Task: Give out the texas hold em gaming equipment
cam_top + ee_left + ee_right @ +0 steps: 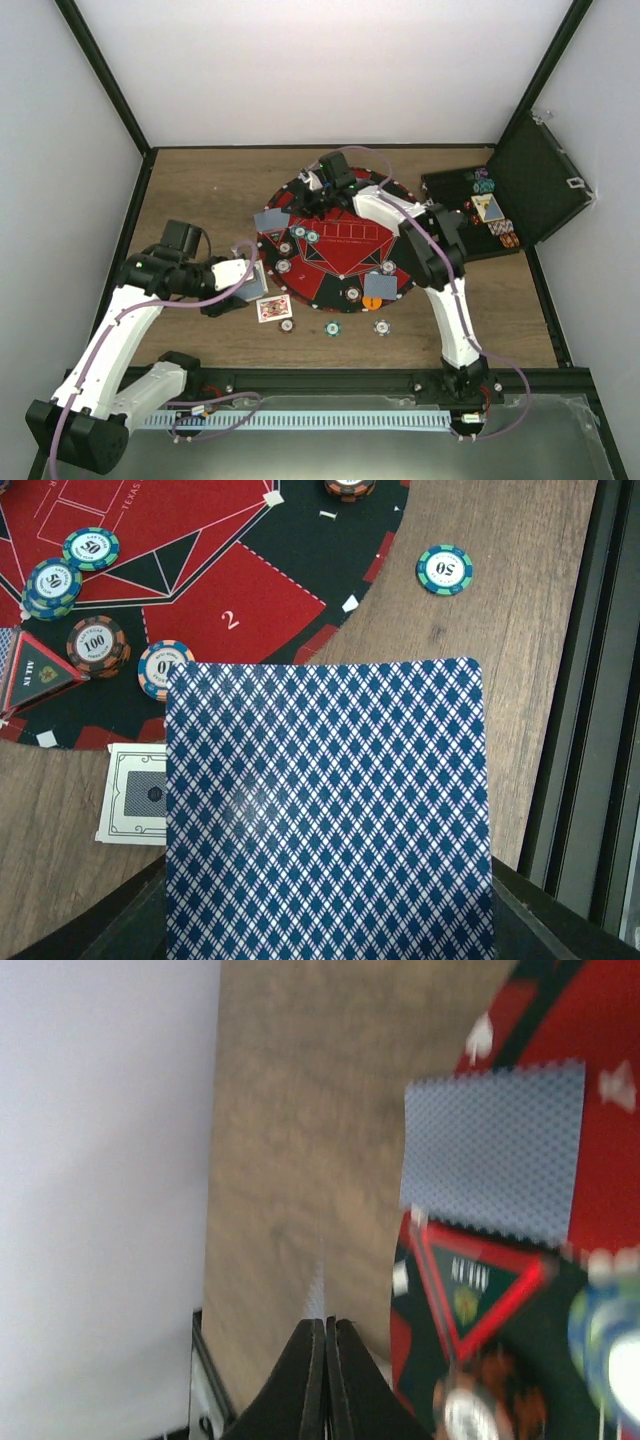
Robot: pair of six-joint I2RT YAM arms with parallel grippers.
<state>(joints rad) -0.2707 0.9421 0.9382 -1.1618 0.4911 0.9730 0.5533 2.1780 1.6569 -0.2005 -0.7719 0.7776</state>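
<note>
My left gripper (252, 276) hovers at the near-left rim of the round red and black mat (340, 262), holding a blue-diamond-backed playing card (325, 810) that fills the left wrist view and hides the fingers. At the mat's far-left edge my right gripper (308, 192) is shut on a card seen edge-on as a thin pale sliver (317, 1295). Face-down cards lie on the mat at the left (272, 219) and near right (380, 285). Poker chips sit on the mat (305, 234) and on the wood in front (332, 328).
A face-up card (274, 307) lies on the wood by the left gripper. The open black case (500, 215) with more chips and cards stands at the far right. A triangular all-in marker (480, 1290) rests on the mat. White walls enclose the table.
</note>
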